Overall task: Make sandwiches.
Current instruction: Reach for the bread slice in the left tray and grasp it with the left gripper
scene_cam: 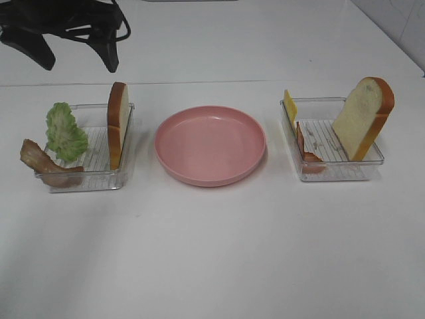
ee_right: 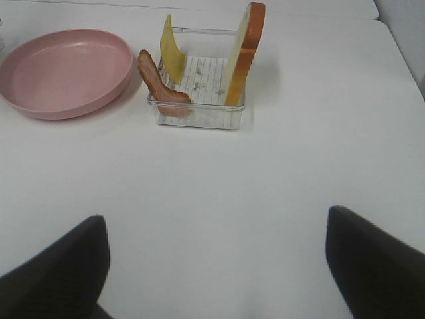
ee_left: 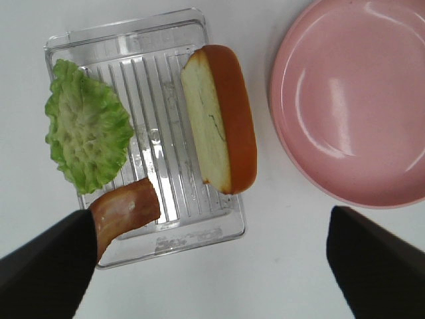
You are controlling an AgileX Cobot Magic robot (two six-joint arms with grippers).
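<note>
Clearly, your left gripper (ee_left: 209, 279) and right gripper (ee_right: 212, 266) both stood spread apart. One bread slice (scene_cam: 117, 126) stood on edge in each tray (scene_cam: 99, 181).

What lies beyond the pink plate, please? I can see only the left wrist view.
Observer: A second clear tray sits to the right of the pink plate, apart from it.
Operator: Thank you. What stands tallest in it?
Observer: A bread slice, standing on edge at the tray's right end.
Operator: And at the opposite end?
Observer: A yellow cheese square stands on edge against the left wall.
</note>
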